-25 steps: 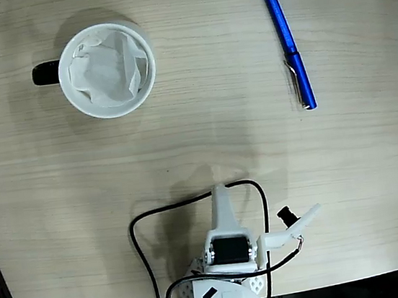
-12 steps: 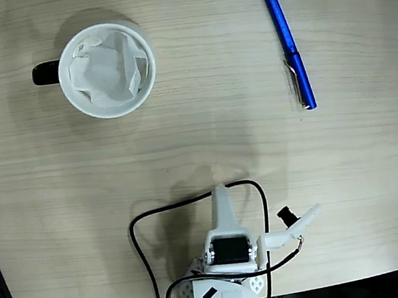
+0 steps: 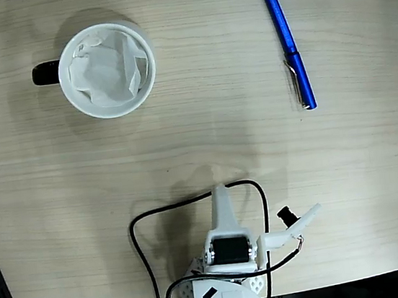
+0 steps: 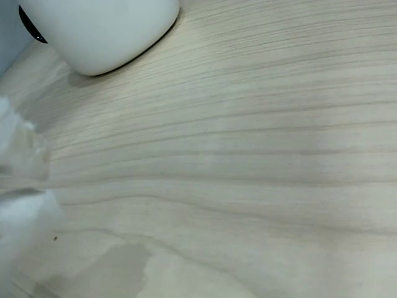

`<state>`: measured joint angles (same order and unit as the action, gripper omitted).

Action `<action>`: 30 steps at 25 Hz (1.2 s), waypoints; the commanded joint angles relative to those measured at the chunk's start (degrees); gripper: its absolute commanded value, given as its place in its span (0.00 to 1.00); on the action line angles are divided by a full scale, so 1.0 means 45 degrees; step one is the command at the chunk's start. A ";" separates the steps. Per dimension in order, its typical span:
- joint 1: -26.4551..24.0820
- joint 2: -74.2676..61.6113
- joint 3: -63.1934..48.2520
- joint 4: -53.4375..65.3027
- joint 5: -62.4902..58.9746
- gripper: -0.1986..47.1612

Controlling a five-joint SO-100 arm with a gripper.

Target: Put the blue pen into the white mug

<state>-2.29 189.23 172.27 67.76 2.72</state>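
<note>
Plainly, pen: your blue pen (image 3: pixel 289 48) lies flat, upper right of the fixed view, untouched.
Mug: the white mug (image 3: pixel 107 70) stands upright, well apart, so you must carry.
Gripper: your gripper (image 3: pixel 262 221) waits shut, empty, near the base.

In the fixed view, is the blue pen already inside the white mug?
No. The blue pen lies flat on the table at upper right, well apart from the white mug, which holds only crumpled paper.
</note>
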 commanded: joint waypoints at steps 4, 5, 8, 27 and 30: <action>-0.0215 0.0879 -0.0137 0.0059 0.0176 0.00; -0.0273 0.0879 -0.0137 0.0059 0.0156 0.00; -0.0234 0.0879 -0.0137 0.0059 0.0156 0.00; -0.0078 0.0762 -0.0195 -0.0059 0.0195 0.00; 0.0312 0.0313 -0.0410 -0.0762 0.0156 0.00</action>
<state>-1.23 189.23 172.27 66.27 2.72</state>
